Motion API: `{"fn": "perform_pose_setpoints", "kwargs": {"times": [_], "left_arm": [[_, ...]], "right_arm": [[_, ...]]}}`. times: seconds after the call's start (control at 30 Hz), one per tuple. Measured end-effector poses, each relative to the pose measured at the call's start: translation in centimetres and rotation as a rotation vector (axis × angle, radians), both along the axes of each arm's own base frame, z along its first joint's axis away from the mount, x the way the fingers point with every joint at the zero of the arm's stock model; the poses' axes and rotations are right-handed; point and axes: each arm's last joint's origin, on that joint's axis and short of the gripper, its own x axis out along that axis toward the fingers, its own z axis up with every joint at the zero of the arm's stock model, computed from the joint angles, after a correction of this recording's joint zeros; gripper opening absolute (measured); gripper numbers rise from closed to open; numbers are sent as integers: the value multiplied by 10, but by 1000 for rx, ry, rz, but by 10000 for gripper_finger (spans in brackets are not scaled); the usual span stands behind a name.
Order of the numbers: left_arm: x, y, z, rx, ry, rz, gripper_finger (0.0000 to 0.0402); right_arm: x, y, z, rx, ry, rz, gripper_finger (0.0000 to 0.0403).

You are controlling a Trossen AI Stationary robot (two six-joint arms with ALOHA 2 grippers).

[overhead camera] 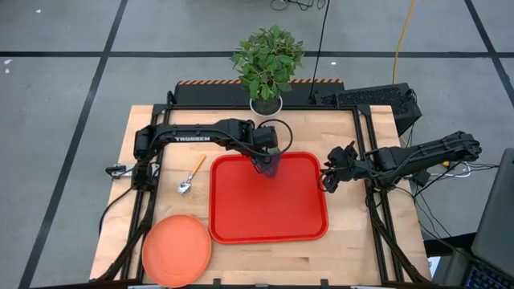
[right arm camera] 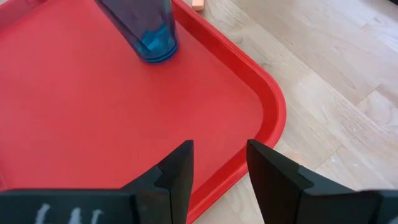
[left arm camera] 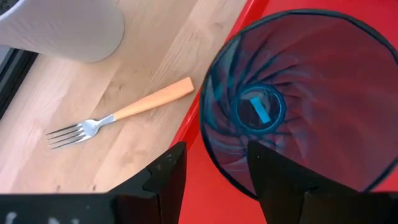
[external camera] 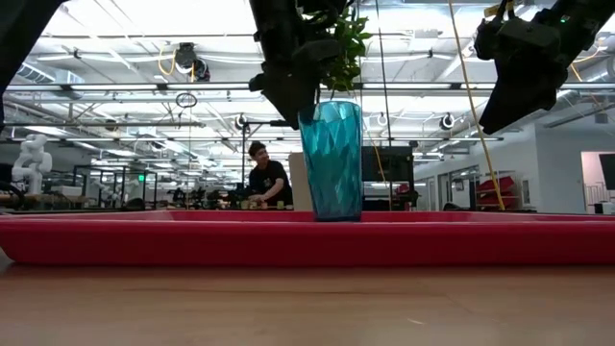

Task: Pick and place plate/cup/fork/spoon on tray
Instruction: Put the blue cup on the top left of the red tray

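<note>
The left gripper (overhead camera: 267,163) stands the cup (external camera: 332,160) upright on the tray (overhead camera: 305,217), its fingers straddling the rim, grip uncertain. The right gripper (overhead camera: 330,178) waits beside the tray, fingers parted and empty.

**A robotics lab in an open industrial hall**

The low view looks across the wooden tabletop (external camera: 307,308) into a large, bright hall with exposed white ceiling trusses (external camera: 144,91), hanging ducts and long rows of workbenches. A white robot figure (external camera: 29,159) stands far off at one side, and a person (external camera: 267,178) in dark clothes sits at a distant bench. A yellow cable (external camera: 461,106) drops from overhead. From above, the floor (overhead camera: 64,48) is grey concrete marked off with black tape lines (overhead camera: 104,64), and the tabletop sits on a black frame carrying two mounted arms, one lettered TROSSEN (overhead camera: 191,138). Black-and-orange hazard striping (overhead camera: 209,82) edges the rear rail.
</note>
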Motion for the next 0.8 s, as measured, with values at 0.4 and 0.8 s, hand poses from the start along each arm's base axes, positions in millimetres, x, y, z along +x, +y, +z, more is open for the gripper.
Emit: {"fn": "perform_pose_setpoints", "kwargs": {"times": [0.4,0.8], "left_arm": [[0,-1,1,-31,-3,-64,15],[-12,-3,10,-71,37,-96,7]], "right_arm": [[0,0,0,-15,6,14,141],[1,0,1,-21,-3,18,141]]}}
